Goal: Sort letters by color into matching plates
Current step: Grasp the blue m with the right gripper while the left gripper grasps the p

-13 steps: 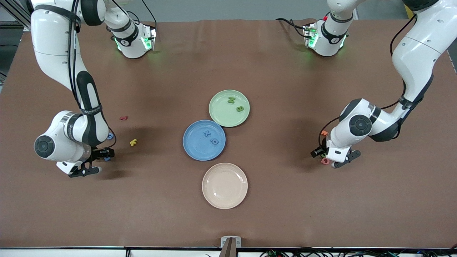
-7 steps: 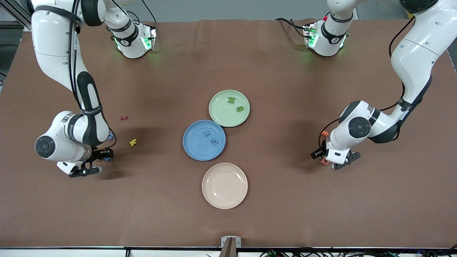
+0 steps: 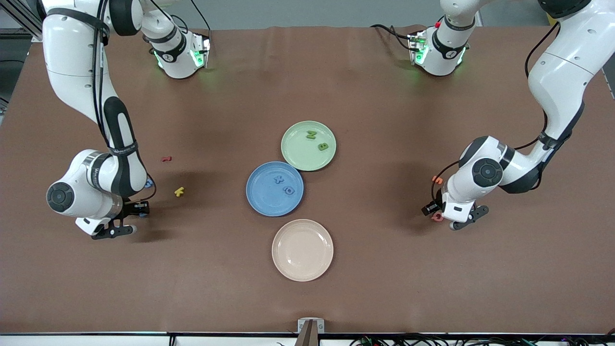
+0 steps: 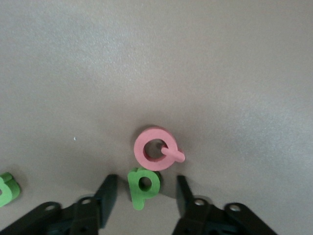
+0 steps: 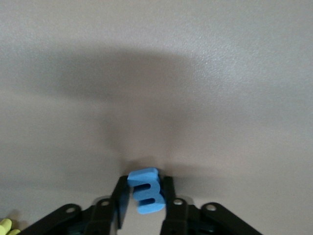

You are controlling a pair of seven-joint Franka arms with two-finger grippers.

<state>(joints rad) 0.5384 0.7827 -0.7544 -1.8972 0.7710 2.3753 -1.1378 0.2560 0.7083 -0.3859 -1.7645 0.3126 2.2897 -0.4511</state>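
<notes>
The right claw (image 5: 145,200) is closing around a blue letter (image 5: 145,191) low over the bench (image 3: 384,269), while the left claw (image 4: 144,196) stands released around a green letter (image 4: 143,186) lying on the bench, a pink letter (image 4: 156,149) touching it just past the fingertips.

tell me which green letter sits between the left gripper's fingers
The green P, touching the pink Q. The other green letter lies off to one side.
</notes>
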